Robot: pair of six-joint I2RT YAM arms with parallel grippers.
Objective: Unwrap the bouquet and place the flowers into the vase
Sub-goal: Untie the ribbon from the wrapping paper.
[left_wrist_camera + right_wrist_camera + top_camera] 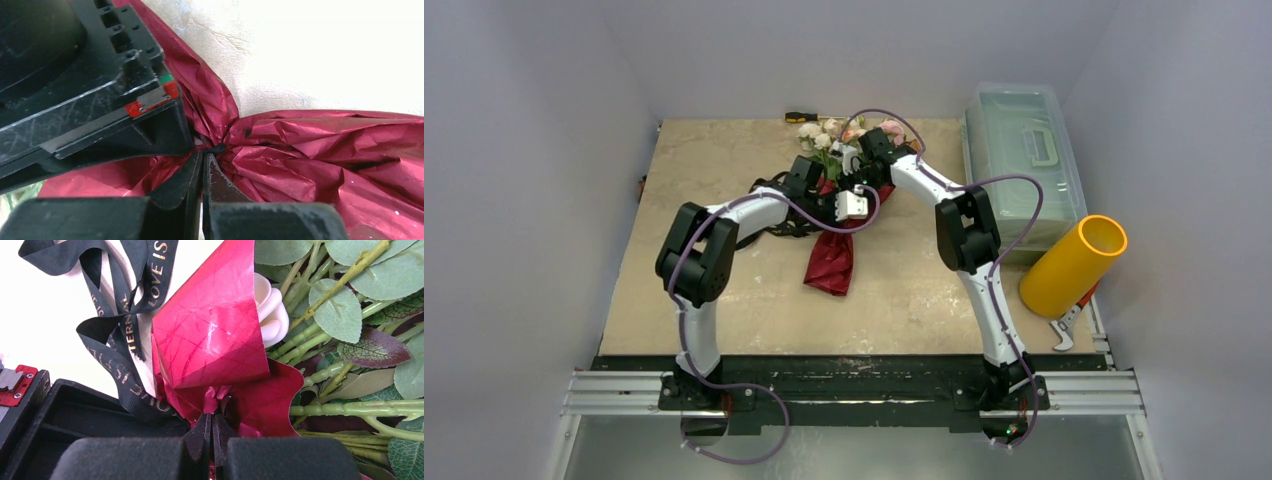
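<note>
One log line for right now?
left claw: shut at paper waist | right claw: shut on paper | flowers: in paper | vase: no flowers

A beige stone-patterned tabletop [724,180] is carrying a bouquet [832,262] of cream and pink roses in crinkled maroon paper, beside a loose black ribbon [774,230]. A yellow-handled screwdriver [802,117] is lying at the far edge. A clear plastic box [1024,150] and an upright yellow-orange cylindrical vase [1072,265] are standing along the right.

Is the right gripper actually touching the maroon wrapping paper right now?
Touching. The right wrist view shows the right gripper shut on a pinched fold of the maroon wrapping paper, which bunches up between its closed fingertips.
</note>
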